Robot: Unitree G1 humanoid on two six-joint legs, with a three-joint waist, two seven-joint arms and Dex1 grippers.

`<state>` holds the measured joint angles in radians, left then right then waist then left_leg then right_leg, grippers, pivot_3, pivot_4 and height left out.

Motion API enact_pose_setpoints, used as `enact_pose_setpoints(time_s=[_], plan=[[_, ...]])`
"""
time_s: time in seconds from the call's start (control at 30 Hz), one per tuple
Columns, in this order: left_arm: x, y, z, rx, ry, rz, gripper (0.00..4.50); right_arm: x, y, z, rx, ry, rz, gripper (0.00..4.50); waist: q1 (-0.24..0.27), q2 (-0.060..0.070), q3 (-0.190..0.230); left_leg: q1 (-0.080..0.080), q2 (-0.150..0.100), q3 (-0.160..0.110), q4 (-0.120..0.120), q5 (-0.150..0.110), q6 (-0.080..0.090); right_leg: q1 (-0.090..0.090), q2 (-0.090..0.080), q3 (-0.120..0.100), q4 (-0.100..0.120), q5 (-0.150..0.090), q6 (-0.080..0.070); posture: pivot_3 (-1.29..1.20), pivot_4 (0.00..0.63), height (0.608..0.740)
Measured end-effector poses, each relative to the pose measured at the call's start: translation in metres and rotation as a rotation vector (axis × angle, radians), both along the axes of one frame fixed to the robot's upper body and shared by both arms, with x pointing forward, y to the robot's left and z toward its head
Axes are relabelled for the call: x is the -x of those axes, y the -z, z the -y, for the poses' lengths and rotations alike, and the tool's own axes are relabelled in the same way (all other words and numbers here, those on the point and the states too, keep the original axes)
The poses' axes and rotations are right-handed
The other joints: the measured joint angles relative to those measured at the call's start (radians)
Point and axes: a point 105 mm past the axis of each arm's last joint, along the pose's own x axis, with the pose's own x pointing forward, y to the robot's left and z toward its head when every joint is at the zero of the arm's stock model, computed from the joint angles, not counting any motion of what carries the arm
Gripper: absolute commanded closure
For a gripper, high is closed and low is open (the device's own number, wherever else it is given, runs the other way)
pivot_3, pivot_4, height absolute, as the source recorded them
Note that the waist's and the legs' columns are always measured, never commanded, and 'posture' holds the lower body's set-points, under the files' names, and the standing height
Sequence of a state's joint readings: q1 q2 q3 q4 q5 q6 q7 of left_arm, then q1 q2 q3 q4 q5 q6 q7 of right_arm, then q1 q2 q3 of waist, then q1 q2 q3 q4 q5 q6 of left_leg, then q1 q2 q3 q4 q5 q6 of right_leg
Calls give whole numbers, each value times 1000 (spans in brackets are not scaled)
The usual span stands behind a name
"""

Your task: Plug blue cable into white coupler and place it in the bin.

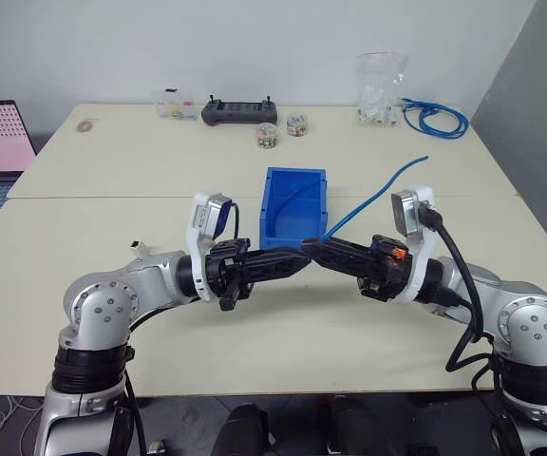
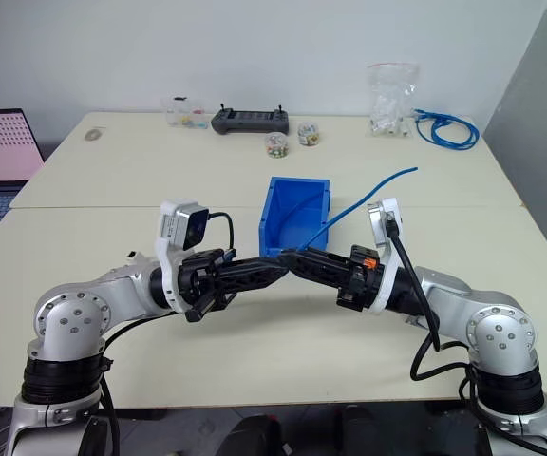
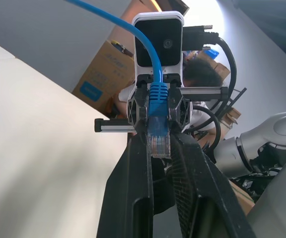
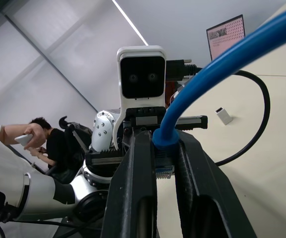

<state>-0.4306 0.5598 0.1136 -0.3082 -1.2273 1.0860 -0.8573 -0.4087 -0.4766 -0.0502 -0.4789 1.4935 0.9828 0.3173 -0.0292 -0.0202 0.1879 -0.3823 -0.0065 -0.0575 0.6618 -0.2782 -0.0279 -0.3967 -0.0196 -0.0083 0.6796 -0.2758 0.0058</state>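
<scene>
Mating step in hand. The right gripper [image 1: 313,252] is clamped on the blue cable [image 1: 378,193] plug above the table's near half, before the bin [image 1: 294,213]. The left gripper [image 1: 297,257] is closed, tip to tip; whether it holds the coupler cannot be told. Next: align, then insert.

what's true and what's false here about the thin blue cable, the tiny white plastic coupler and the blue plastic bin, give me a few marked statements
1. The thin blue cable has its plug end between the fingers of the right gripper. True.
2. The tiny white plastic coupler is already on the plug. False: it lies on the table, apart from the cable.
3. The bright blue plastic bin stands just beyond the right gripper. True.
4. The black controller lies inside the bin. False: it is at the table's far edge.
</scene>
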Motion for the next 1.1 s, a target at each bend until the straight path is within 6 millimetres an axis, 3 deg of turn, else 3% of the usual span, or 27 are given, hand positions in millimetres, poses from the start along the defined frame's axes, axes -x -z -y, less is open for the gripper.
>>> enact_pose_setpoints(time_s=[0.37, 0.57, 0.8, 1.0, 1.1], plan=[[4, 3, -2, -3, 8, -57, 1244, -3, -5, 1, -26, 20, 25, 4302, 0, 0, 0, 0, 0, 0, 0, 0, 0, 0, 0, 0, 0, 0, 0, 0, 150, 740], [0, 16, -23, -43, -153, -74, 43, -7, 0, 4, 5, 52, 46, 4302, -1, 0, 0, 0, 0, 1, -1, 0, 0, -1, 0, 1, -1, 0, 0, 0, 150, 740], [5, 46, -47, -124, -404, -118, 0, -14, 12, 8, 47, 90, 48, 4302, 3, 0, 0, -2, 0, 1, -1, 0, 0, -3, -1, 1, -1, 0, 0, 0, 150, 740], [-37, 72, -98, -293, -1069, 48, 0, -12, 22, 5, 81, 62, 57, 4302, 12, 0, 0, -1, 0, 2, -1, 0, 0, -3, -1, 2, -2, 0, 0, 0, 150, 740], [-44, 92, -112, -412, -1317, 89, 0, -12, 25, 3, 94, 47, 60, 4302, 17, 0, 0, -2, 0, 2, -1, 0, 0, -3, -1, 3, -2, 1, -1, 0, 150, 740]])
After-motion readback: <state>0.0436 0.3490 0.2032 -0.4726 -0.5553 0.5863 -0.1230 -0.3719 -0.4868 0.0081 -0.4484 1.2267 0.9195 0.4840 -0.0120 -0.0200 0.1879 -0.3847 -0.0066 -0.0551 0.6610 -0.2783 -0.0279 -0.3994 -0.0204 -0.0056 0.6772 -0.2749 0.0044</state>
